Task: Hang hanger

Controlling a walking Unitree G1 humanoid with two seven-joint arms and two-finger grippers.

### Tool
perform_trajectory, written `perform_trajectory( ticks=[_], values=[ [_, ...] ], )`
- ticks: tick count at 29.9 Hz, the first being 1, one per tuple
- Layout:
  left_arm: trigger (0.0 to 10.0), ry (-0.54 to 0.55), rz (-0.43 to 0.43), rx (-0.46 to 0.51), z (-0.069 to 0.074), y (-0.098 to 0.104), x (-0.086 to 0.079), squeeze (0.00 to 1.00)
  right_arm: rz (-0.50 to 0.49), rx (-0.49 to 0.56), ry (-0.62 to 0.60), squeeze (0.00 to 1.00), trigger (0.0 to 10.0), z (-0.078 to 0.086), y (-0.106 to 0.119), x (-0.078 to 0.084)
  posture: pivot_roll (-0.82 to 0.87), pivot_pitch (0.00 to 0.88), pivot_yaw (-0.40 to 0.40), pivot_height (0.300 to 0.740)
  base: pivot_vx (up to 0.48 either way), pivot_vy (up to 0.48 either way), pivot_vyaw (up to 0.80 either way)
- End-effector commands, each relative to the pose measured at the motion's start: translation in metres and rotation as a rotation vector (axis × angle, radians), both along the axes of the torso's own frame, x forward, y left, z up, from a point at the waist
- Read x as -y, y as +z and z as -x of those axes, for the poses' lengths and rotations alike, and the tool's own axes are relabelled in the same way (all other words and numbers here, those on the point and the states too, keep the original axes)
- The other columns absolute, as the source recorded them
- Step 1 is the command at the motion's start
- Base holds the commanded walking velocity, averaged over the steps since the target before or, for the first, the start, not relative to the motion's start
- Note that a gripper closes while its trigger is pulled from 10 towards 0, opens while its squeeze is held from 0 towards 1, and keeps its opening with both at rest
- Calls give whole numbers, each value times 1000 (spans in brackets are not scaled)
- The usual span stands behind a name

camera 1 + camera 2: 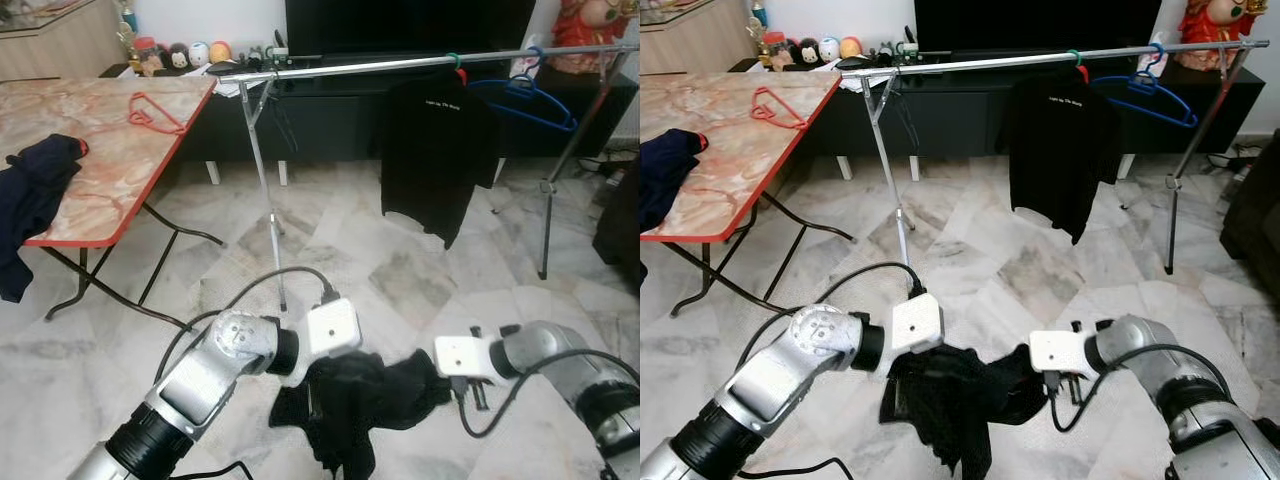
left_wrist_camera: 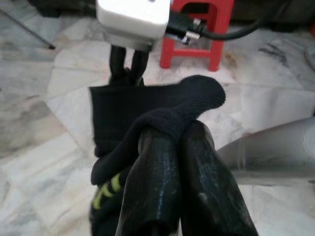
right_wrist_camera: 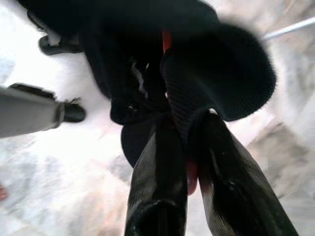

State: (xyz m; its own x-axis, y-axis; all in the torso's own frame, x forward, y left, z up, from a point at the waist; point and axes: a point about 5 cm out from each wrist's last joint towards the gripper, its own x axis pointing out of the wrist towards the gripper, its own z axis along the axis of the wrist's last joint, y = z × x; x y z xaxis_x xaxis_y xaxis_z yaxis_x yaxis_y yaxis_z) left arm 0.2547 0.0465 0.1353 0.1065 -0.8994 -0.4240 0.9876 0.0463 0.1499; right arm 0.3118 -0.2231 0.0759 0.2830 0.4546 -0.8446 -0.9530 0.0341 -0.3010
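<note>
1. Both grippers meet low in front of the robot on a bunched black knit garment (image 1: 355, 395): the left gripper (image 2: 170, 135) has its two black fingers pressed together on a fold of the cloth, and the right gripper (image 3: 189, 147) is clamped on another fold.
2. Between the right gripper's fingers, the right wrist view shows a thin orange-red hanger (image 3: 167, 42) running up into the cloth; the head views show the garment alone there, hanging between the two white wrist housings above the floor.
3. A red plastic stool (image 2: 197, 29) stands on the floor behind the garment in the left wrist view.
4. Ahead, a long silver clothes rail (image 1: 400, 65) on thin metal legs carries a hung black T-shirt (image 1: 435, 155) and, beside it, a bare blue hanger (image 1: 525, 100).
5. To the left stands a marble-patterned, red-edged folding worktop (image 1: 100, 170), with a bare red hanger (image 1: 155, 110) and a dark navy garment (image 1: 35, 190) lying apart on it.
6. Pale marble tiles (image 1: 400, 270) cover the floor; a black cabinet (image 1: 330, 115) runs behind the rail.
</note>
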Motion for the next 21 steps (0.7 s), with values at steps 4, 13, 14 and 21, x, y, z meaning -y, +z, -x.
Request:
perform_trajectory(
  ticks=[4, 13, 14, 21],
  values=[
    [10000, 64, -40, 92, -7, -5, 11, 0, -62, 100, 56, 0, 0, -19, 31, -19, -58, 0, 24, 740, 0, 0, 0],
    [10000, 252, -109, 249, -29, -8, 1, 0, -25, 118, 107, 0, 0, -21, 46, -20, -64, 0, 23, 740, 0, 0, 0],
    [10000, 313, -45, 260, -35, 1, -2, 0, -17, 114, 108, 0, 0, -19, 45, -18, -62, 0, 22, 740, 0, 0, 0],
    [10000, 360, -5, 270, -42, 13, -15, 0, -6, 92, 105, 0, 0, -15, 41, -16, -62, 0, 22, 740, 0, 0, 0]
  ],
)
